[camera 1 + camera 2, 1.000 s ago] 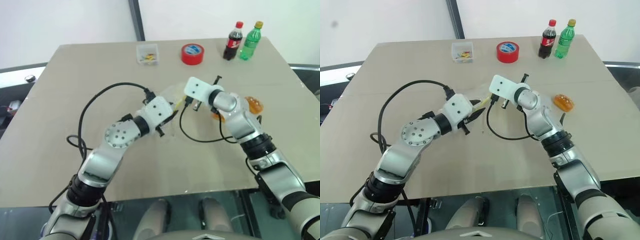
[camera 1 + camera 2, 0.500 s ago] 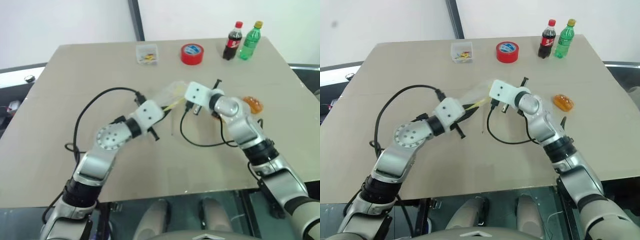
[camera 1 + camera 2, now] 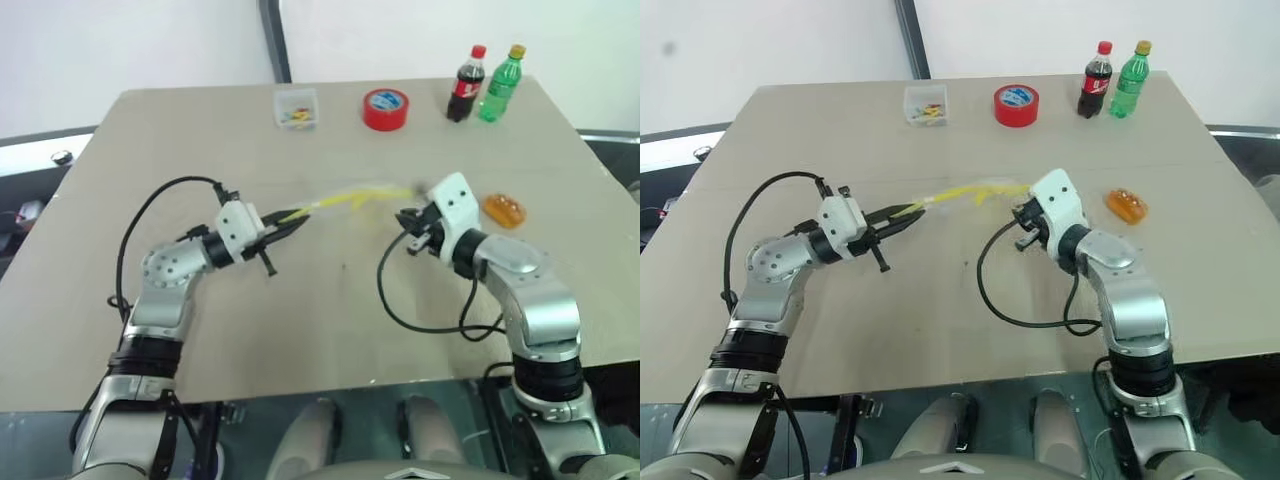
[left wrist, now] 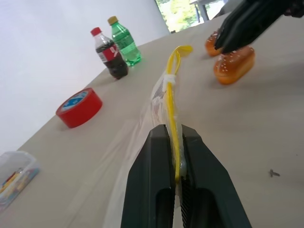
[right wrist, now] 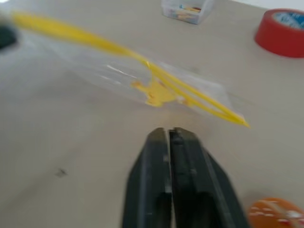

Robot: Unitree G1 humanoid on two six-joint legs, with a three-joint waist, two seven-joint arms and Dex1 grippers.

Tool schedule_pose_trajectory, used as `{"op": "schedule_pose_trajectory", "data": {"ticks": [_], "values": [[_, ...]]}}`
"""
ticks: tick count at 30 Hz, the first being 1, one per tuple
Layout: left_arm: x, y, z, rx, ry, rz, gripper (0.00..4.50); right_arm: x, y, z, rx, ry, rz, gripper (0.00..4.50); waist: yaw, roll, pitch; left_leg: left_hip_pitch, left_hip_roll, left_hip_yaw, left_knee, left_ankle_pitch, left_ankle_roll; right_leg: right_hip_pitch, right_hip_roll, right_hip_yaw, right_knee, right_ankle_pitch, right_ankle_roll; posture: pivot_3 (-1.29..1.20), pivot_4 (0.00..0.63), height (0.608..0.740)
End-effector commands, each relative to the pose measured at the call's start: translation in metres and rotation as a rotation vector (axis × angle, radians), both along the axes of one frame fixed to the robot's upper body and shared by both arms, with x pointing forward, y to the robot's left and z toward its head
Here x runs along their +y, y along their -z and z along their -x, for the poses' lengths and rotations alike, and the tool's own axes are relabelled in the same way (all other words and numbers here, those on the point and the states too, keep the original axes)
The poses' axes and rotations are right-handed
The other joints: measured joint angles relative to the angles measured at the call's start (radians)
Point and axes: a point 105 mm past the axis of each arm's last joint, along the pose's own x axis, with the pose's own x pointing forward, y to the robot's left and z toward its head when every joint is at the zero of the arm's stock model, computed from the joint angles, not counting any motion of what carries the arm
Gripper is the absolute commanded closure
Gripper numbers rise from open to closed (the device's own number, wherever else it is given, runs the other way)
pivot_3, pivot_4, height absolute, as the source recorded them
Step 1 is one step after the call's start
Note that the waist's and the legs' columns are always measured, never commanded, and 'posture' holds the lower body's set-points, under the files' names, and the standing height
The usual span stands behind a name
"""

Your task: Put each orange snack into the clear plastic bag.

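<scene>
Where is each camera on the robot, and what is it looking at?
Left eye and right eye views: on the head, looking down at the table; both arms show.
Left wrist view: looks along the left gripper, shut on the clear bag, toward the bottles.
Right wrist view: looks along the shut right gripper at the bag.
Shared: both wrist views show the bag, the red tape and an orange snack.

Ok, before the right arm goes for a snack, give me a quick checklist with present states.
1. Left gripper clamped on the bag's yellow strip: ok.
2. Right gripper free: ok, shut on nothing.
3. Bag mouth open: not ok, the strip looks closed.
4. Snacks out on the table, within view: ok, two beside each other.
5. Bag empty of snacks: ok.
6. Tape and bottles clear of the work: ok.
</scene>
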Motion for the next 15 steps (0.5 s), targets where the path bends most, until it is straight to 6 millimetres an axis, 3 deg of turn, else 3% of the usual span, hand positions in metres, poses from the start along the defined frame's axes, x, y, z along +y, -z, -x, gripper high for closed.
{"op": "schedule_pose_trajectory", "data": {"ticks": [1,7,15], "values": [[0.000,-0.014,0.000,-0.068,0.021,0.002,4.50,0.023,-0.032,0.009,-0.072,-0.073,-0.084,4.43,0.001,0.000,0.000,0.000,0.000,0.000,0.000,0.000,0.000,0.000,0.000,0.000,0.000,0.000,0.000,0.00,0.150,0.736],[-0.002,-0.012,0.002,-0.071,0.036,-0.018,4.50,0.047,-0.043,0.015,-0.089,-0.166,-0.107,4.43,0.001,0.000,0.000,0.000,-0.001,-0.001,0.001,0.000,0.000,0.000,-0.001,-0.001,-0.001,0.000,0.000,0.00,0.150,0.736],[-0.005,-0.012,0.005,-0.078,0.050,-0.018,4.50,0.065,-0.039,0.016,-0.058,-0.221,-0.105,4.43,0.000,0.000,0.000,-0.001,-0.001,-0.001,0.001,0.000,0.000,-0.001,-0.001,-0.001,-0.001,0.000,0.000,0.00,0.150,0.736]]}}
